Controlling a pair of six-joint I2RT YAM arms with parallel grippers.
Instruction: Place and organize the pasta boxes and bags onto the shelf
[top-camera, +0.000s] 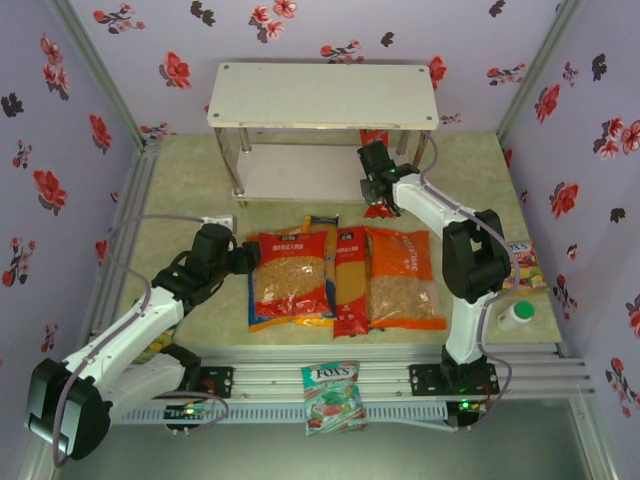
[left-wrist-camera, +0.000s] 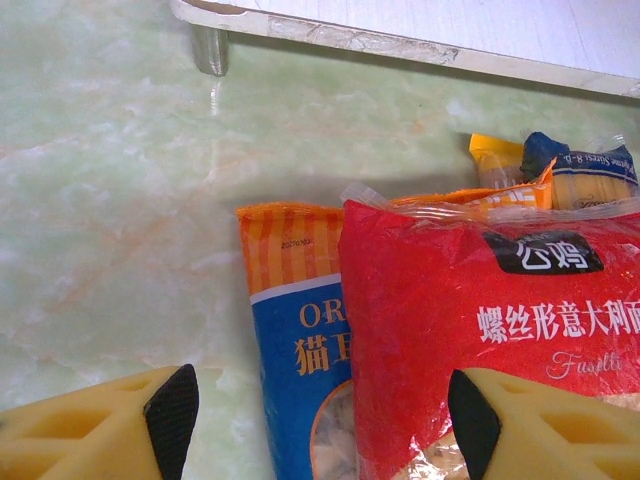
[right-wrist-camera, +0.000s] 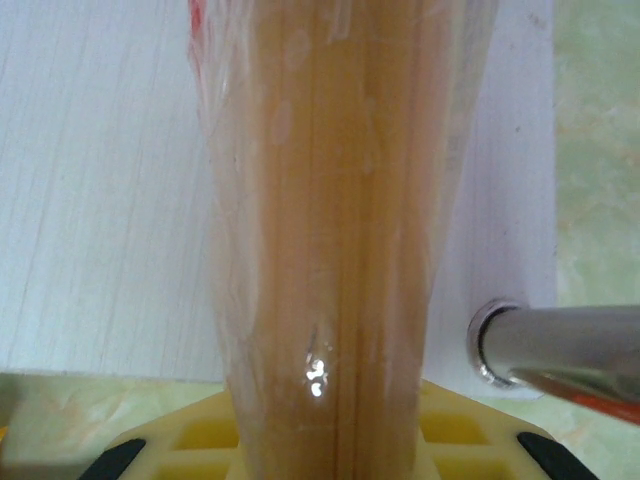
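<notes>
Above the shelf board (right-wrist-camera: 100, 200), right claw (right-wrist-camera: 335, 462) clamps a spaghetti pack (right-wrist-camera: 330, 200); left claw (left-wrist-camera: 320, 420) gapes.

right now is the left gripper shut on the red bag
No, the left gripper stands wide open over the near edge of the red bag.

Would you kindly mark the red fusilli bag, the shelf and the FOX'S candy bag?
red fusilli bag (left-wrist-camera: 420, 300), left wrist view, red front.
shelf (top-camera: 320, 95), top external view, top board.
FOX'S candy bag (top-camera: 331, 395), top external view, centre.
</notes>
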